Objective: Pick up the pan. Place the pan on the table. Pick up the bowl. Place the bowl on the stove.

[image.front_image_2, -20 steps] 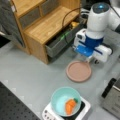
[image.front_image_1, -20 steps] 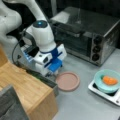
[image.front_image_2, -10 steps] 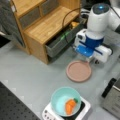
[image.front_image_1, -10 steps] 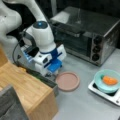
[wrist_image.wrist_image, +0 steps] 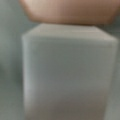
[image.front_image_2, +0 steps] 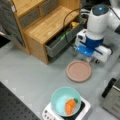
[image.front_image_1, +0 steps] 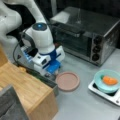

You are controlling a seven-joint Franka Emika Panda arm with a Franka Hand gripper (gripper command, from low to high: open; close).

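While the pan (image.front_image_1: pixel 67 81) lies flat on the desk (image.front_image_1: pixel 82 105), the bowl (image.front_image_1: pixel 108 80) sits on the stove (image.front_image_1: pixel 100 90).
Pan: dusty pink, round; in the wrist view its rim (wrist_image.wrist_image: pixel 68 11) fills the top, the white gripper finger below. Bowl: teal, holding an orange carrot-like piece (image.front_image_2: pixel 70 106), at the pan's 3 o'clock in a front view (image.front_image_1: pixel 108 80). Hand (image.front_image_2: pixel 91 59): low at the pan's 1 o'clock edge in a front view; whether clenched or released, cannot tell. Toaster oven (image.front_image_1: pixel 85 35) at 12 o'clock; wooden drawer unit (image.front_image_2: pixel 45 27) at 10 o'clock.
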